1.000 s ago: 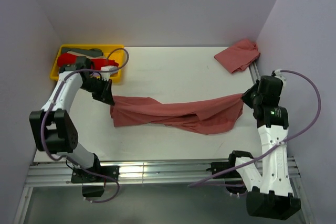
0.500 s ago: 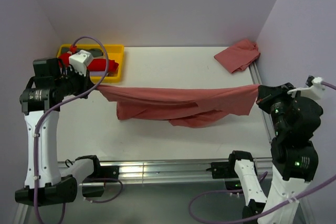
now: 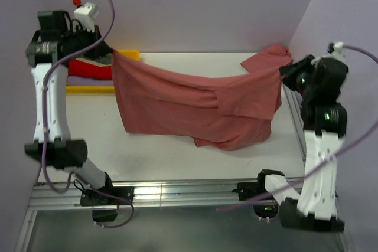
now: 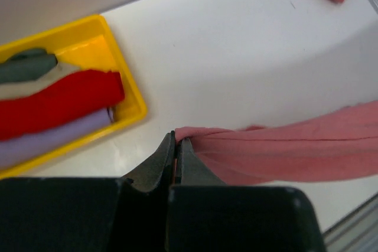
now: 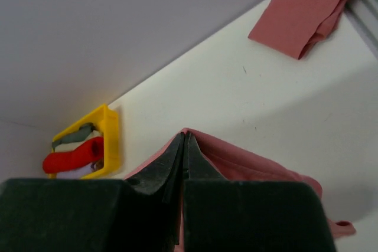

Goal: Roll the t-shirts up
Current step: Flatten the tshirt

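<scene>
The left tool (image 4: 176, 141) and the right tool (image 5: 185, 137) are each clamped shut on an end of a dusty salmon-red short-sleeved tee (image 3: 189, 107), which hangs stretched between them above the white desk (image 3: 177, 63). A second such tee (image 5: 307, 10) lies at the desk's far right corner

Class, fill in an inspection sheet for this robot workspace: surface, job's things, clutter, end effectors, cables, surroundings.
Surface: white table, no spills seen.
Job's things: held t-shirt hangs spread between both arms; second t-shirt lies crumpled at the far right corner.
Clutter: yellow tray at far left, holding rolled cloths.
End effectors: left end effector shut on one shirt corner; right end effector shut on the other.
Cables: purple cables loop off both arms; no snag seen.
Surroundings: lilac walls on three sides; metal rail at the near edge.
</scene>
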Robot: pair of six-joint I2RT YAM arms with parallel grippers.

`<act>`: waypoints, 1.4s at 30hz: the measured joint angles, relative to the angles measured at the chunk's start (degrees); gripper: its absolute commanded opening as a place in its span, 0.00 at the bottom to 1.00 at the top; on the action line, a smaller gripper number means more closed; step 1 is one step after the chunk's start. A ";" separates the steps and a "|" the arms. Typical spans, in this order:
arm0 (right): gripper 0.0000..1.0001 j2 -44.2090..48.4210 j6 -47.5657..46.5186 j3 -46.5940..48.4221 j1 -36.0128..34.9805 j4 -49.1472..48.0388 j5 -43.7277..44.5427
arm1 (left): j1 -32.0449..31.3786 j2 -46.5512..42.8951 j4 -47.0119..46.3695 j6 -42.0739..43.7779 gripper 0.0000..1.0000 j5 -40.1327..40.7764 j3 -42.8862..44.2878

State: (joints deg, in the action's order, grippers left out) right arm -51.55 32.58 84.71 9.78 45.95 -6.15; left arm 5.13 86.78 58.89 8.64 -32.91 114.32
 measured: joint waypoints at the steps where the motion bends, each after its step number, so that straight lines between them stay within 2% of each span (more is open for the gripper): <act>1: 0.00 -3.50 0.28 -0.28 0.00 -2.23 -0.96 | -0.31 4.98 -0.50 -0.63 0.00 -0.42 3.82; 5: 0.00 -19.65 1.20 1.60 0.02 -11.32 -4.63 | -1.95 26.51 -3.56 -3.61 0.00 0.52 23.61; 7: 0.00 -25.38 1.70 3.30 0.00 -14.64 -5.97 | -2.86 33.22 -7.74 -5.40 0.00 2.69 28.20; 12: 0.00 -36.79 2.38 19.61 0.00 -17.33 -6.80 | -3.48 32.70 -21.09 -11.80 0.00 5.40 22.10; 17: 0.00 -36.26 2.49 31.78 0.55 -20.26 -5.55 | 0.00 30.84 -31.54 -18.27 0.00 4.11 26.38; 19: 0.00 -34.23 2.60 33.00 1.51 -21.31 -5.90 | 1.60 27.67 -34.47 -19.10 0.00 3.08 24.87; 21: 0.00 -30.47 2.99 28.76 2.49 -23.12 -6.14 | 2.64 23.02 -36.22 -19.04 0.00 1.73 20.57; 25: 0.00 -19.58 3.58 9.40 4.48 -25.70 -5.70 | 2.73 13.94 -36.72 -15.78 0.00 -2.29 9.20; 28: 0.00 -13.92 3.69 -6.16 5.75 -25.11 -4.48 | 2.32 8.22 -33.44 -9.33 0.00 -4.59 -4.00; 32: 0.00 -10.88 3.30 -23.41 6.54 -21.49 -3.50 | 2.27 4.63 -27.67 0.09 0.00 -3.78 -24.48; 34: 0.00 -10.84 2.84 -29.14 6.71 -19.12 -3.28 | 2.21 4.63 -24.24 4.76 0.00 -1.60 -34.84; 37: 0.00 -10.93 2.32 -36.22 6.78 -19.06 -2.86 | 1.81 4.70 -19.85 9.73 0.00 1.60 -45.92; 39: 0.00 -11.91 2.27 -39.12 6.82 -19.04 -2.49 | 0.94 4.94 -17.33 12.39 0.00 3.98 -50.25; 42: 0.00 -15.41 2.16 -40.11 6.88 -19.47 -2.10 | -0.83 5.42 -16.59 14.78 0.00 6.47 -52.06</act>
State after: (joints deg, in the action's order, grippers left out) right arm -66.96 34.74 44.60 16.67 26.48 -8.25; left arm 4.29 92.20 42.30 23.42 -26.44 62.26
